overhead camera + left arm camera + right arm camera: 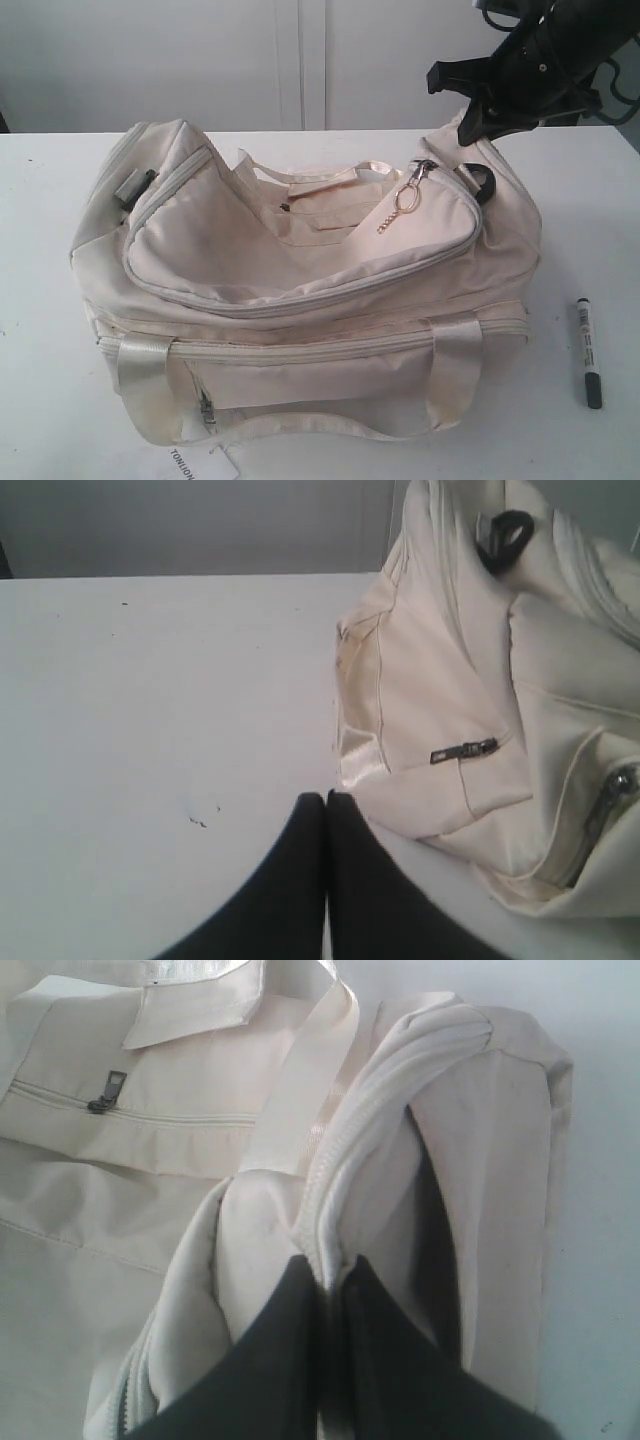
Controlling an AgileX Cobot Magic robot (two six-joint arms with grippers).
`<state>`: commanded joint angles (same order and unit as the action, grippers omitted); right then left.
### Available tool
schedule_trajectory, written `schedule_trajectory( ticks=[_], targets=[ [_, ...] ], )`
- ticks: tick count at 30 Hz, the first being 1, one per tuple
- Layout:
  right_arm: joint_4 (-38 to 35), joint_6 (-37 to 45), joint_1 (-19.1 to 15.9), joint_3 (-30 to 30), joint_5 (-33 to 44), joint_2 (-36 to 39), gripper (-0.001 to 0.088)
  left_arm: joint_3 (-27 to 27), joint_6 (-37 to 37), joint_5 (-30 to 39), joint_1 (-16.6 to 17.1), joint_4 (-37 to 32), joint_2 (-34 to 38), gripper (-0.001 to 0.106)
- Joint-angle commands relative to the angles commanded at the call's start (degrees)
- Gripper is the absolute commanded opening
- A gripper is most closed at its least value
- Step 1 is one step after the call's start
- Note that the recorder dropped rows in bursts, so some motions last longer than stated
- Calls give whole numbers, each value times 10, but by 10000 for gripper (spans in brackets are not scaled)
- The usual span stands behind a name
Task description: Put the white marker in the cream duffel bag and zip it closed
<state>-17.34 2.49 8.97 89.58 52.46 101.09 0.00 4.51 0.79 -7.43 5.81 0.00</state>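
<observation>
Your right fingers (280, 1360) pinch the cream duffel bag (300, 260); left fingers (290, 880) are pressed together; the white marker (587, 352) lies at its three o'clock.

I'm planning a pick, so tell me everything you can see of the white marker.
The white marker is slim: a white barrel with black print, a dark cap at its near end, a small dark tip at the far end. It looks like smooth plastic. It lies flat on the white table, pointing front to back, right of the cream duffel bag and apart from it. Only the table touches it.
</observation>
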Motion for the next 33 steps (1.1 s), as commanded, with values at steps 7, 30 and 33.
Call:
schedule_trajectory(
  ticks=[7,30,33],
  targets=[
    [0,0,0,0,-3,0,0,0,13,-77,0,1,0,0],
    [0,0,0,0,-3,0,0,-200,-12,162,0,0,72,0],
    [0,0,0,0,-3,0,0,-222,-30,193,0,0,115,0]
  ],
)
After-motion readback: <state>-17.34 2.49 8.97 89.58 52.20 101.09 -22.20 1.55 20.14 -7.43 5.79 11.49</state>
